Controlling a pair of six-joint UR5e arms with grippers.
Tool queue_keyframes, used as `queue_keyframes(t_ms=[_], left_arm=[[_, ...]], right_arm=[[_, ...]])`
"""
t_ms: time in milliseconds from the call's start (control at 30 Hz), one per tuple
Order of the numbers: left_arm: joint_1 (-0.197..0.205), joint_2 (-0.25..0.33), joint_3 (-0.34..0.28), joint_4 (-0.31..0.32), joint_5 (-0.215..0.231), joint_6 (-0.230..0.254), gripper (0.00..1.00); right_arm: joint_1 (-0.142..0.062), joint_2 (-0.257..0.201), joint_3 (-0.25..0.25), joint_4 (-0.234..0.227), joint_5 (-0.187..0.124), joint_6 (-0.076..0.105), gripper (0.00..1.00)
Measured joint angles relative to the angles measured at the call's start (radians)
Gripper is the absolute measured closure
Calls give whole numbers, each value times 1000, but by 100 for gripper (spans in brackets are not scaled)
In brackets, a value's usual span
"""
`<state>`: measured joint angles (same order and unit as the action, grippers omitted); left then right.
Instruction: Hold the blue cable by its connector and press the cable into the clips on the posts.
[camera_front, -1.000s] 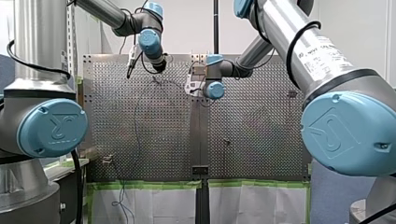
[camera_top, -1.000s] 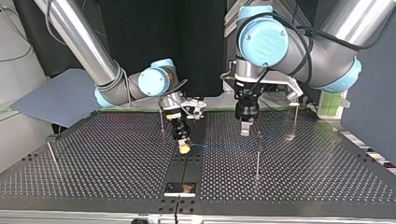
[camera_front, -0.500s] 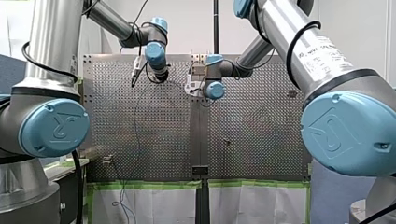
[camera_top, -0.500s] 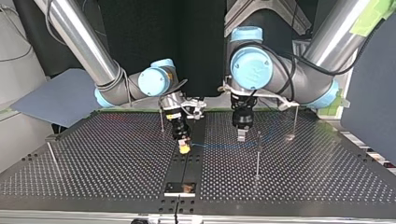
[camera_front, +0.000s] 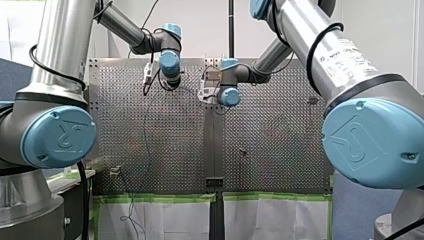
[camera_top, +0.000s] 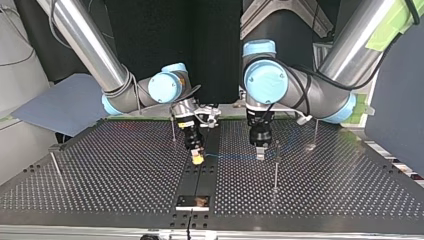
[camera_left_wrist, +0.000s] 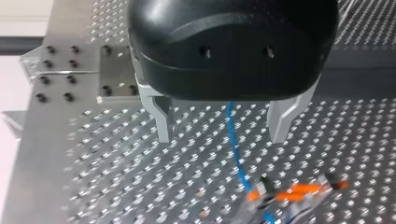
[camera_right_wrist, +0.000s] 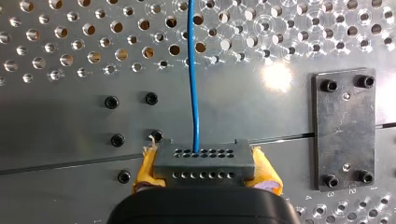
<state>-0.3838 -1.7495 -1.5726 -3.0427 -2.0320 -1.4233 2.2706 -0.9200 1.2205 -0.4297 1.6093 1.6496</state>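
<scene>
Blue cable (camera_left_wrist: 236, 154) between spread jaws of my left gripper (camera_left_wrist: 223, 137), over perforated table (camera_left_wrist: 116, 177)

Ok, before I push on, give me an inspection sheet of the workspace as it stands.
Surface: perforated metal table, with a bolted plate near the connector.
Job's things: blue cable comes out of a dark connector; thin posts stand on the table; their clips are too small to judge.
Clutter: nothing seen.
Grippers: right gripper, jaws shut on the connector, yellow pads; left gripper, jaws open, straddling the blue cable beside a post.
Cables: blue cable stretches from the connector past the left gripper; black cables run along the arms.
Surroundings: green tape and white sheeting at the table's edge.
</scene>
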Motion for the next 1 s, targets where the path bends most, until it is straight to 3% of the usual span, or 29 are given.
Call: queue_keyframes(t_ms=[600,1000], left_arm=[[-8,-66,28,49,-8,-6,0],[-23,-132,114,63,-51,-5,0]], right_arm=[[1,2,0,1,0,0,100],[-1,4,0,0,0,0,100]])
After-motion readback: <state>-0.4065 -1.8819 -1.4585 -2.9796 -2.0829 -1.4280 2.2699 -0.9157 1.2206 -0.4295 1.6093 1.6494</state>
